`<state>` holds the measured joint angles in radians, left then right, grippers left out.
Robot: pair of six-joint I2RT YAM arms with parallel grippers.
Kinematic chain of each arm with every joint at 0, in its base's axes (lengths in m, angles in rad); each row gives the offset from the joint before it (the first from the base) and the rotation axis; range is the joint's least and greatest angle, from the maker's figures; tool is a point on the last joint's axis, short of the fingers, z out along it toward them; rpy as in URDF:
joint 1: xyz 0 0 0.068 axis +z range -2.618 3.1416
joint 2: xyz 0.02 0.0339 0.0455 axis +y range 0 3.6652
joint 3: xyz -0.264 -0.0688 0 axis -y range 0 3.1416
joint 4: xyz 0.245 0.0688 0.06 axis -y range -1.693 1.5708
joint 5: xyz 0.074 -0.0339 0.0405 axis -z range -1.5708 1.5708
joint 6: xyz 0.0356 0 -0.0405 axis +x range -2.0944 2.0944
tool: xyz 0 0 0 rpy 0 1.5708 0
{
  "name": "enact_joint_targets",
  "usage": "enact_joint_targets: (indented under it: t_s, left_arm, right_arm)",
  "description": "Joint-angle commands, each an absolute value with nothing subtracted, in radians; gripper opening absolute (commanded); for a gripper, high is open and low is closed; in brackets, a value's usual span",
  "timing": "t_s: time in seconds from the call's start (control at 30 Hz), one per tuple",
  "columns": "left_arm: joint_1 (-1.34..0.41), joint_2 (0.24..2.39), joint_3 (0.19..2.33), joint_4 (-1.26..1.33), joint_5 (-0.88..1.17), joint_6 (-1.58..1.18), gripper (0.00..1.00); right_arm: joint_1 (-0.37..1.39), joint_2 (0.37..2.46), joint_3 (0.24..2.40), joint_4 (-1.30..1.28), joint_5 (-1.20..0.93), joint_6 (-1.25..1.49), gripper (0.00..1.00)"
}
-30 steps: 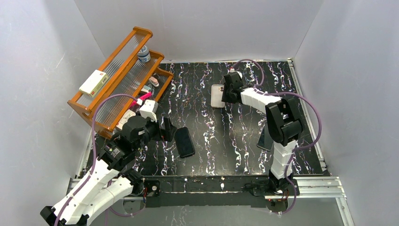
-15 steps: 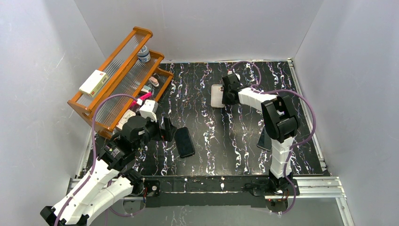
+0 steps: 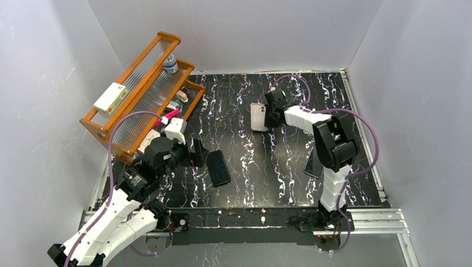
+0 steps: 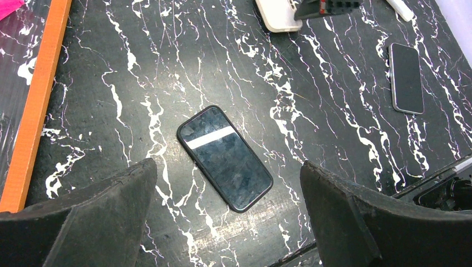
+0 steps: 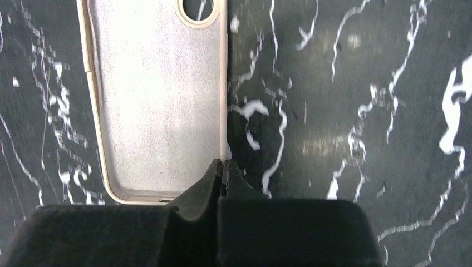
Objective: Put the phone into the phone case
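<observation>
phone case (image 5: 156, 94) sits cavity-up right ahead of the right pincer (image 5: 222, 167), whose fingers are pinched together on the case's long-side rim near the corner away from the camera cutout (image 5: 197, 8). Can't tell if the shell is lifted or flat on the table (image 5: 345, 111). phone (image 4: 225, 158) lies flat, screen up, below and between the fingers of the left pincer (image 3: 197, 151), which are spread wide and not touching it. Phone and case are well apart. Judgement: the step is bringing the case over to the phone. The rim is thin and the grip is off-centre, so the shell will likely twist; moving it slowly and low with the cavity up should help, setting it down flat, cutout end matched to the phone's camera end. Room: bare table between the two pincers, good staging spot. Watch the wooden rack (image 3: 139, 83) close on the left pincer's outer side, the back wall beyond the right pincer, and a second dark phone (image 4: 406, 78) lying back toward the right arm's base. It's a lookalike, so don't grab it.
</observation>
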<state>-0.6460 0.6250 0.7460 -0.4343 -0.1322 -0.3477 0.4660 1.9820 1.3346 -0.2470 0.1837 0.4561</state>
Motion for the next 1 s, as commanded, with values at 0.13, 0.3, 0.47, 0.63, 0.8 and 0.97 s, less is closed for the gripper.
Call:
enact_joint_targets:
  t_s: [0.13, 0.3, 0.47, 0.63, 0.8, 0.97]
  left_arm:
    - [-0.643, 0.621, 0.739, -0.429, -0.149, -0.339, 0.98]
    - [-0.643, 0.631, 0.741, -0.429, -0.146, -0.339, 0.98]
    - [-0.644, 0.641, 0.742, -0.429, -0.137, -0.337, 0.98]
    - [-0.643, 0.646, 0.741, -0.427, -0.134, -0.337, 0.98]
    - [-0.643, 0.649, 0.740, -0.427, -0.129, -0.338, 0.98]
    - [-0.643, 0.650, 0.741, -0.425, -0.128, -0.337, 0.98]
  right_arm:
    - [0.490, 1.710, 1.173, -0.383, 0.122, 0.493, 0.01]
    - [0.546, 1.545, 1.016, -0.444, 0.116, 0.563, 0.01]
    - [0.600, 1.403, 0.889, -0.556, 0.143, 0.645, 0.01]
    - [0.622, 1.301, 0.793, -0.609, 0.141, 0.713, 0.01]
    - [0.626, 1.268, 0.767, -0.662, 0.176, 0.742, 0.10]
    - [0.625, 1.261, 0.790, -0.699, 0.207, 0.780, 0.25]
